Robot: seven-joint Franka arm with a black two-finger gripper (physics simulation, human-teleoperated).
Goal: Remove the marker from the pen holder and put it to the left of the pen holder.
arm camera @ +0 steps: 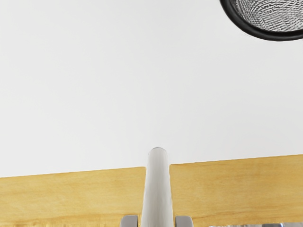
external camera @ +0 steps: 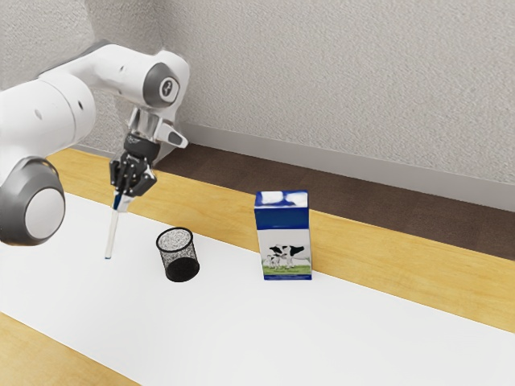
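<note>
Marker held clear of pen holder, gripper closed on it.

Gripper [external camera: 121, 195]: closed on the marker [external camera: 111, 233]. Wrist view shows one finger on each side of the pale barrel, gripping it between them. Exterior view has the gripper above the table [external camera: 402, 265], pointing down.

Marker: out of the pen holder [external camera: 179, 256] and at its side toward the exterior view's left, with a gap between the two. Barrel whitish, dark blue up by the fingers, a small blue tip at the low end. Hangs steeply but not plumb; low end leans toward the exterior view's left. Seen against the white strip [external camera: 233, 322] that runs along the table between wooden borders. Cannot tell whether the low end touches that surface.

Pen holder: round black mesh cup, upright on the white strip, mouth up, near the strip's far long edge. Part of its dark rim and mesh wall also enters the wrist view, well apart from the marker.

Milk carton [external camera: 285, 241]: upright at the far long edge of the white strip, on the pen holder's side toward the exterior view's right, apart from it. Blue band at top, black-and-white cows on green printed below.

Surroundings: dark brown floor [external camera: 241, 169] past the table's far edge, then a rough grey wall [external camera: 322, 72].
</note>
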